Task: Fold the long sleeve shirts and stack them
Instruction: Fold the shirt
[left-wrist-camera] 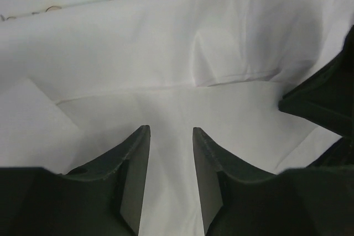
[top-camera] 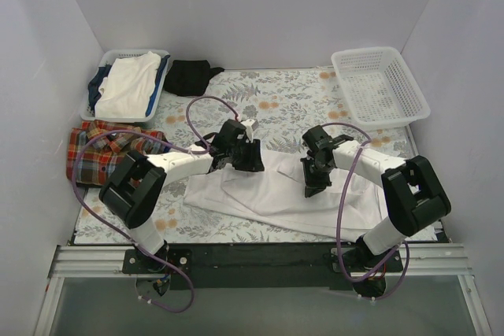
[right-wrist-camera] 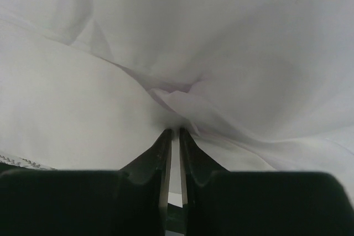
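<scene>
White shirt [top-camera: 276, 194] lies spread out on the table [top-camera: 283, 104], near the front edge, between the two arms. It is thin, smooth cloth, plain white, long and mostly flat, with soft folds and a few sharp creases. The table cover has grey leaves and orange flowers on it.

The left gripper [left-wrist-camera: 170, 131] is down on the far left part of the white shirt. Its two black fingers [left-wrist-camera: 135, 158] are apart, and flat white cloth shows in the gap. The right gripper [right-wrist-camera: 172, 131] is just right of the middle of the white shirt. Its jaws are almost together and pinch a little bump of the cloth. Wrinkles run out from the tips.

The plaid shirt [top-camera: 102, 151] lies to the left of the white shirt. It has red, orange and blue squares and looks crumpled.

A small black garment [top-camera: 190, 76] lies beyond the white shirt. Just left of it a tray [top-camera: 161, 88] holds folded white and blue clothes. A white basket [top-camera: 382, 84] full of little holes sits beyond the white shirt, to the right.

The arms cover parts of both shirts. The white shirt's collar and sleeves are hard to pick out. Up close it fills most of both wrist views, so most of its edges are cut off.
</scene>
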{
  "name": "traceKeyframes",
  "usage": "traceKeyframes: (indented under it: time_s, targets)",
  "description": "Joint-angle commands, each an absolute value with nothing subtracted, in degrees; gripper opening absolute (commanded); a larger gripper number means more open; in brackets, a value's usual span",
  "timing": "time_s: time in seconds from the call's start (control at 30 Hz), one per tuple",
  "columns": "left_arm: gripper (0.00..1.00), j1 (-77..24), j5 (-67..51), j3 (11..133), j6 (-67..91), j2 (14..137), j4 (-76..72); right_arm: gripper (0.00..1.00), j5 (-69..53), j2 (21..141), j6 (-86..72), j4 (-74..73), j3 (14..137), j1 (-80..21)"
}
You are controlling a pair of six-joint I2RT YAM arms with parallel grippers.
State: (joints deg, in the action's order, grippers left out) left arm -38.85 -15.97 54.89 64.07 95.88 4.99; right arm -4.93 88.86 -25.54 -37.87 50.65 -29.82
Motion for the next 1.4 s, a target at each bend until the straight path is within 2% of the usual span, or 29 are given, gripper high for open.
traceKeyframes:
  time_s: [0.0, 0.13, 0.4, 0.53, 0.77, 0.83, 0.93, 1.13, 1.2, 1.37]
  targets:
    - [0.35, -38.85, -8.18, 55.19, 63.72, 98.00, 11.24, 0.18, -6.24, 89.30, -24.52, -36.56, 49.92, -30.15]
    - [0.31, -38.85, -4.49, 56.07, 63.81, 100.10, 15.01, 0.17, -5.36, 89.47, -24.96, -37.09, 49.66, -30.15]
    - [0.28, -38.23, 17.36, 60.38, 64.51, 99.32, 29.33, 0.18, -3.87, 90.44, -25.58, -38.14, 50.01, -30.15]
    - [0.31, -35.08, 22.49, 59.77, 65.83, 95.29, 32.95, 0.18, -3.87, 91.32, -25.75, -38.41, 50.19, -30.15]
    - [0.46, -26.91, 34.36, 60.20, 63.91, 87.64, 37.79, 0.18, -3.08, 91.06, -26.02, -38.76, 51.15, -30.15]
    - [0.47, -23.65, 35.50, 62.21, 63.11, 86.40, 38.06, 0.20, -2.90, 90.62, -26.37, -38.76, 51.85, -30.15]
    - [0.46, -22.59, 31.83, 64.68, 63.10, 84.56, 37.80, 0.22, -1.77, 90.18, -26.54, -39.11, 52.82, -30.15]
    - [0.42, -24.16, 8.19, 64.16, 61.00, 81.56, 29.37, 0.30, 6.22, 86.41, -28.73, -41.83, 56.16, -30.06]
    - [0.41, -26.53, 0.55, 63.72, 60.21, 83.22, 26.46, 0.33, 8.69, 85.35, -29.79, -43.06, 57.30, -29.97]
    - [0.39, -31.46, -6.23, 63.37, 64.42, 90.25, 22.16, 0.37, 13.53, 82.71, -31.90, -45.00, 58.36, -28.31]
